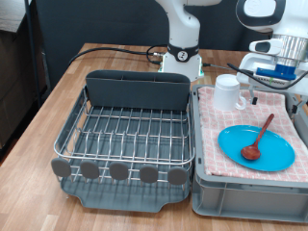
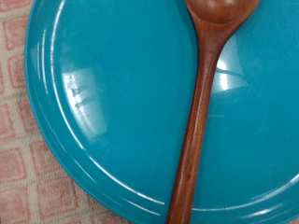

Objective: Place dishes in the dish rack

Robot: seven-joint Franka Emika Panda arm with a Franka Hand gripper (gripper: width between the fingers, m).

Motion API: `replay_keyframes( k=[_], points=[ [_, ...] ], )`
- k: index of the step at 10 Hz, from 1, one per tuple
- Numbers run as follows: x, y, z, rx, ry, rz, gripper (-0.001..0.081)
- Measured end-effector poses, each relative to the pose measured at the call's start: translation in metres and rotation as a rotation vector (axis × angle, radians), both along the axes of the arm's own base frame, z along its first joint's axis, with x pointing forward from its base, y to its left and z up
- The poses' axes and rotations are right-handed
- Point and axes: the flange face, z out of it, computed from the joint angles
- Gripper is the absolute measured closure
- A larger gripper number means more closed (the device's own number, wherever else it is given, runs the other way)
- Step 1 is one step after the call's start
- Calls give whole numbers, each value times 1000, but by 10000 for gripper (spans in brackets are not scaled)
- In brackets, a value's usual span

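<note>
Well off to the exterior view's left of the gripper, the dish rack stands with nothing on its wire grid; no dish has gone into it yet. Nearer, just below and to the left of the gripper, a white mug stands upside down on the pink checked cloth that lines the grey bin. Further below the gripper lies the blue plate, flat on that cloth, with the wooden spoon across it, bowl down on the glaze. The wrist view looks straight down on the plate and the spoon. The plate looks glossy, so I'd judge it slippery, stiff, breakable, and best taken by its rim; the spoon seems light and rigid, easiest pinched mid-handle. The gripper hangs at the far right above the bin, holding nothing I can see; its fingers are wide apart
</note>
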Motion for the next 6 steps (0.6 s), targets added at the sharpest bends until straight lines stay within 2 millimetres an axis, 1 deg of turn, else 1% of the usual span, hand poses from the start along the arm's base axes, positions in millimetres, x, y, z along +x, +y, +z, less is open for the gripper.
replay_keyframes(
  k=[6],
  points=[
    [0,-14,-39,5,-2,-66,3]
  ],
)
